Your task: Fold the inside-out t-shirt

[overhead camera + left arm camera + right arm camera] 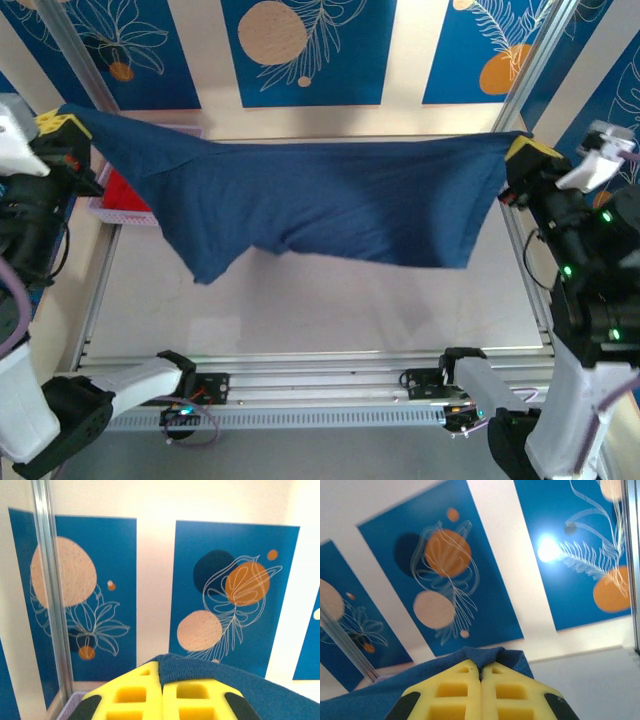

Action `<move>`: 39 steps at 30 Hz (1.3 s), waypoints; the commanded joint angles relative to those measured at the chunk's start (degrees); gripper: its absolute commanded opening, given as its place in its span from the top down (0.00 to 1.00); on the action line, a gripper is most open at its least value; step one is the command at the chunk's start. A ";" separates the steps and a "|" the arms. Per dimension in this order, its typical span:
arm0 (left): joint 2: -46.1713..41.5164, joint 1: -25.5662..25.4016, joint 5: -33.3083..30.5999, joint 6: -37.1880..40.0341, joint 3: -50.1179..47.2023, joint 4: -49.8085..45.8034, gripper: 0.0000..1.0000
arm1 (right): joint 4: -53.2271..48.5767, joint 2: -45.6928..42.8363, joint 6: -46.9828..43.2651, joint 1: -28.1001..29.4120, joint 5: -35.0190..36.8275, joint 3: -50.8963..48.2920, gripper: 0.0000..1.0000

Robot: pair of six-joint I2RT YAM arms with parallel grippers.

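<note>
The inside-out t-shirt [320,205] is navy blue and hangs stretched in the air above the table, held up at both ends. My left gripper [62,124] at the far left is shut on one corner of it; in the left wrist view the blue cloth [210,672] is pinched between the yellow fingers [125,695] of that gripper [161,672]. My right gripper [530,150] at the far right is shut on the other corner, where cloth [485,656] bunches over its closed yellow tips [481,669]. The shirt's lower edge sags toward the table.
A bright red garment [125,195] lies in a pale tray [110,215] at the back left, partly hidden by the shirt. The grey table [320,300] lies below. Metal frame posts [540,60] rise at the back corners, with blue patterned panels behind.
</note>
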 commanded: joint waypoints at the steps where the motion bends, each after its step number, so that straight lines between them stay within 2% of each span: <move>1: 2.25 0.58 -0.37 3.83 2.03 0.05 1.00 | -3.18 0.15 -1.35 0.08 -0.32 2.91 1.00; 7: 16.27 1.11 -7.29 9.01 13.38 -2.91 1.00 | -2.30 3.02 -2.59 0.07 0.72 2.25 1.00; 9: 19.75 3.10 -5.38 8.56 13.84 -2.22 1.00 | -0.32 4.45 -2.86 0.08 1.14 -0.29 1.00; 13: 26.51 10.15 2.14 3.93 14.66 -1.89 1.00 | 2.39 10.14 -2.89 0.17 0.70 -3.31 1.00; 17: 31.42 13.20 7.34 0.99 22.40 -4.27 1.00 | 3.43 14.59 -1.89 0.30 -1.29 -1.05 1.00; 26: 25.71 13.34 8.32 1.88 23.61 -3.43 1.00 | 2.40 14.02 -1.34 1.42 -2.16 2.75 1.00; 39: 8.13 13.36 12.63 0.46 16.18 -2.35 1.00 | -2.02 2.63 -0.26 1.70 -3.65 4.39 1.00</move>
